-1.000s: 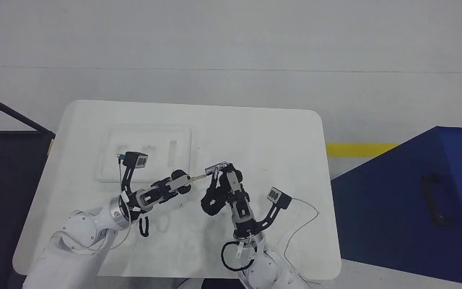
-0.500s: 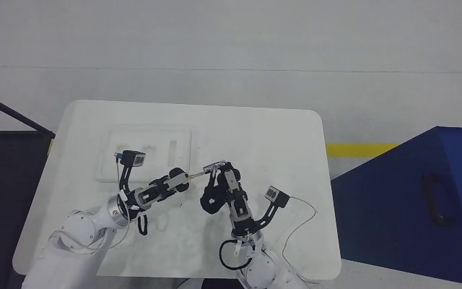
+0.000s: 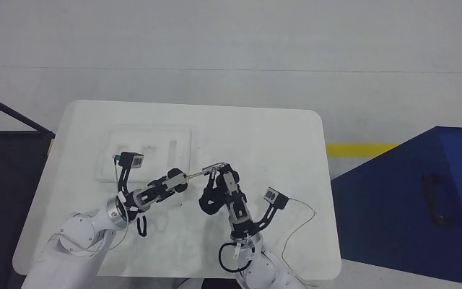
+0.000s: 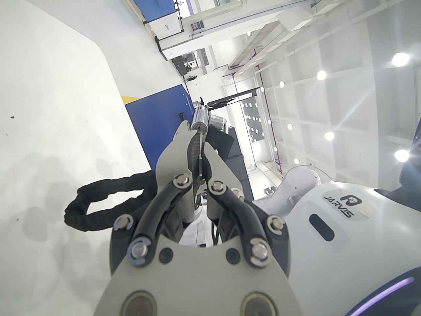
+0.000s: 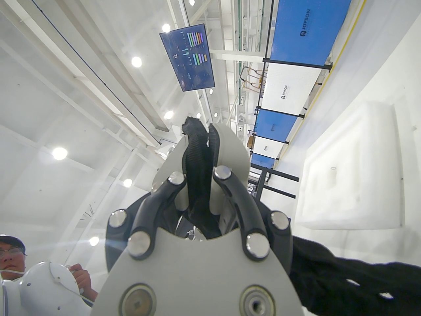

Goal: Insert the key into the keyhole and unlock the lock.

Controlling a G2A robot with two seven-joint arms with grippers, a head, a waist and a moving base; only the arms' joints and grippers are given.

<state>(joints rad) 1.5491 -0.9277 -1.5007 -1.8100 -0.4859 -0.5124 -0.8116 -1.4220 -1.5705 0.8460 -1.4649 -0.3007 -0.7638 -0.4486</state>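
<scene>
The left gripper is closed on the key, pinching its head flat between the two fingers, so only the thin blade shows past the fingertips. The blade points straight at the round metal end of the lock, and its tip meets that face at the keyhole. It seems to have entered, though how deep cannot be told from this angle.

The right gripper is clamped on the lock's black braided cable, which runs up between its fingers and ends in a frayed tip just above them. More of the cable hangs in a loop beside the left gripper, above the table.

From the top, both grippers meet nose to nose over the middle of the white table, the left gripper on one side and the right gripper on the other. The lock is held between them, in plain view at the tips of the right gripper's fingers.

A white foam tray lies on the table just behind the left arm, apart from both grippers. A blue panel stands off the table's edge on the right arm's side.
</scene>
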